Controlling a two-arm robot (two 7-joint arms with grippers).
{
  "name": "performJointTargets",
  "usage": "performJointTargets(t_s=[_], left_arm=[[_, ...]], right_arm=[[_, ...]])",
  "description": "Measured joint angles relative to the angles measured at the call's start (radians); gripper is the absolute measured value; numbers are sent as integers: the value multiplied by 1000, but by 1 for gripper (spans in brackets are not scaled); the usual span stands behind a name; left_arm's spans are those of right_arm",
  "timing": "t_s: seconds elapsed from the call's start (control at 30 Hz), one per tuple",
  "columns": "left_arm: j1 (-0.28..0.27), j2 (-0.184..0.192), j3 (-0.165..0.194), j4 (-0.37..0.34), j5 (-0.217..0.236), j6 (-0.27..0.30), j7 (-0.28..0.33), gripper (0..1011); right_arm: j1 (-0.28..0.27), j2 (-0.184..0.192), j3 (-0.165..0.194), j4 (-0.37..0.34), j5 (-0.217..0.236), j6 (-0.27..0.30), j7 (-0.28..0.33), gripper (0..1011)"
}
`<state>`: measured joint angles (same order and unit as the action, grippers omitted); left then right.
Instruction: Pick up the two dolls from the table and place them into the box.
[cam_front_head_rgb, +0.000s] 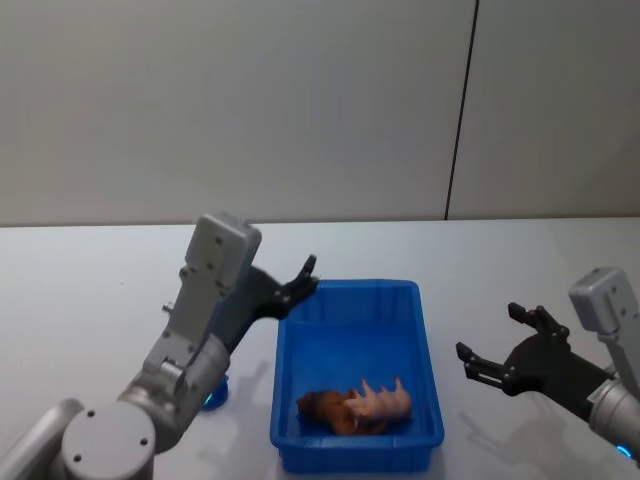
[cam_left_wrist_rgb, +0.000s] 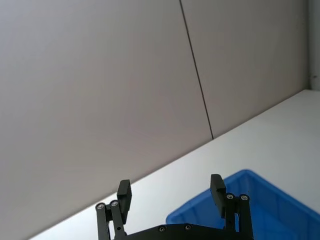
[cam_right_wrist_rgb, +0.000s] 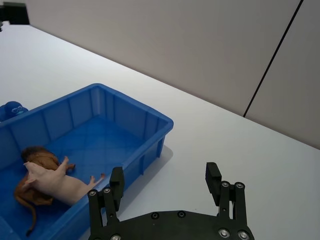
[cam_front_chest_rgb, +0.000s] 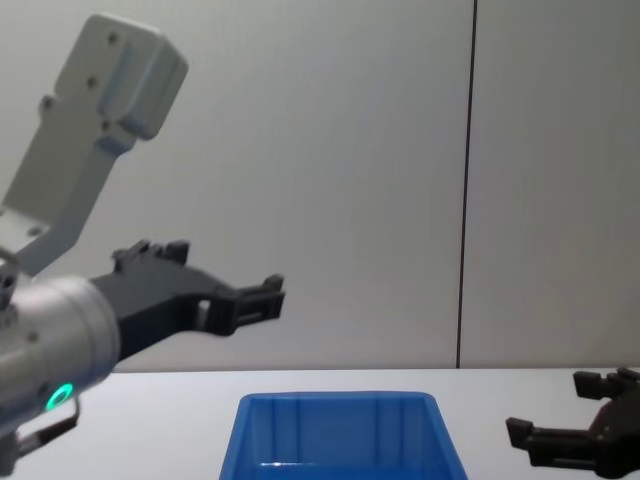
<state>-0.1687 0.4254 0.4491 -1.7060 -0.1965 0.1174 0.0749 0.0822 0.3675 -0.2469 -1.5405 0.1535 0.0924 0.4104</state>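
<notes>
Lion (cam_front_head_rgb: 322, 407), pink doll (cam_front_head_rgb: 385, 402): in box (cam_front_head_rgb: 350, 288), near end. Light, probably stiff; grip across body. My left jaws, right jaws: flanking box, released.

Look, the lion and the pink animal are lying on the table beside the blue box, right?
Not quite. The lion and the pink animal are lying inside the blue box, not on the table beside it; the head view shows that.

The flat white table (cam_front_head_rgb: 80, 280) reaches back to a grey wall (cam_front_head_rgb: 250, 100); a bright blue plastic box (cam_front_head_rgb: 350, 287) stands directly on it, mid-table
</notes>
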Motion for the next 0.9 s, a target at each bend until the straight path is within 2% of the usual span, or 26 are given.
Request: performJointTargets(t_s=[0.23,0.43,0.67,0.9], left_arm=[[66,42,-7,-52,-36,43,78,1001],[121,77,-16,-76,-69,55,131,1001],[154,97,-23,-66,-100,44,139,1001],[165,103,-32,-16,-129,4,101,1001]], right_arm=[[-2,3,2,0,2,-2,-1,1001],[-3,5,4,0,3,-3,-2,1001],[-4,6,4,0,4,-3,-2,1001],[-4,7,5,0,5,-4,-2,1001]])
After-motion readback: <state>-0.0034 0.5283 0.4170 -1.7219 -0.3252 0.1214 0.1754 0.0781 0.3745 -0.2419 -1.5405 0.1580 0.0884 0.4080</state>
